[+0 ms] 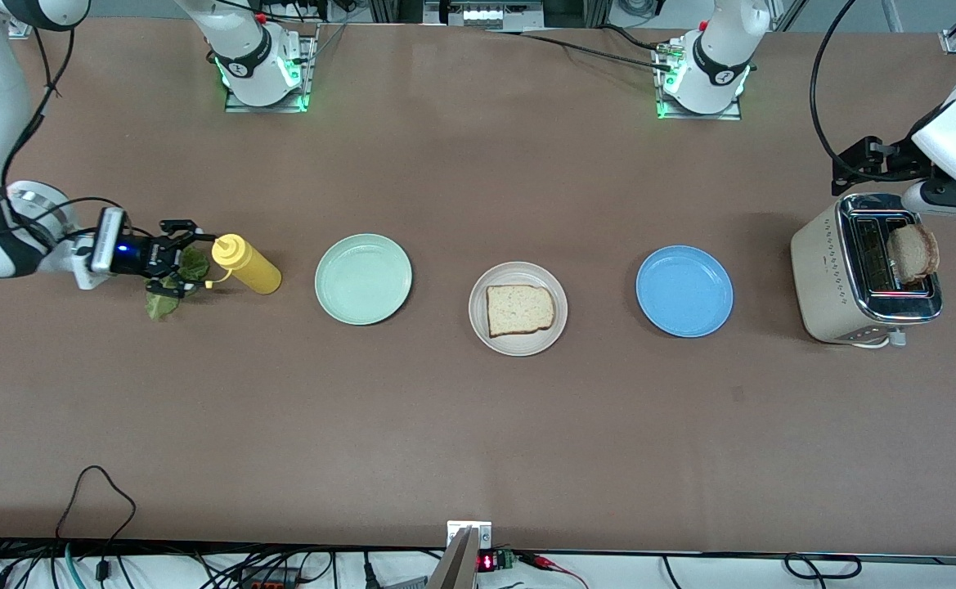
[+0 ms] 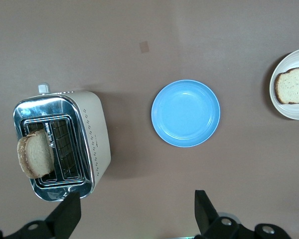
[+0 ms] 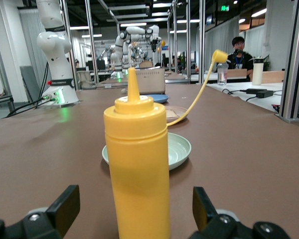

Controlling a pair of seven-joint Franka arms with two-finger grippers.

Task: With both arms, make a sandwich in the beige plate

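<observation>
Brown tabletop [image 1: 478, 442] fills our high view from the front camera, with cables along its nearest edge. Moving away from that edge, we meet a row of three plates: the beige plate [image 1: 518, 308] in the middle with one slice of toast [image 1: 519, 309] lying flat on it, the pale mint-green plate [image 1: 363, 278] toward the right arm's end, and the blue plate [image 1: 684, 290] toward the left arm's end. Past the blue plate, at the left arm's end, a cream and chrome toaster [image 1: 866, 270] holds a second toast slice [image 1: 913, 254] standing up out of a slot. We see the left gripper [image 2: 134, 211] hanging over the table near the toaster, its fingers spread wide with nothing between them. At the right arm's end, a yellow squeeze bottle [image 1: 247, 265] stands beside the mint-green plate, its cap dangling on a strap. A green lettuce leaf [image 1: 168, 288] lies on the table just by it. The right gripper [image 1: 187, 254] sits low over the lettuce, facing the bottle, fingers spread apart and gripping nothing. Farthest off, both arm bases stand at the table's top edge.
</observation>
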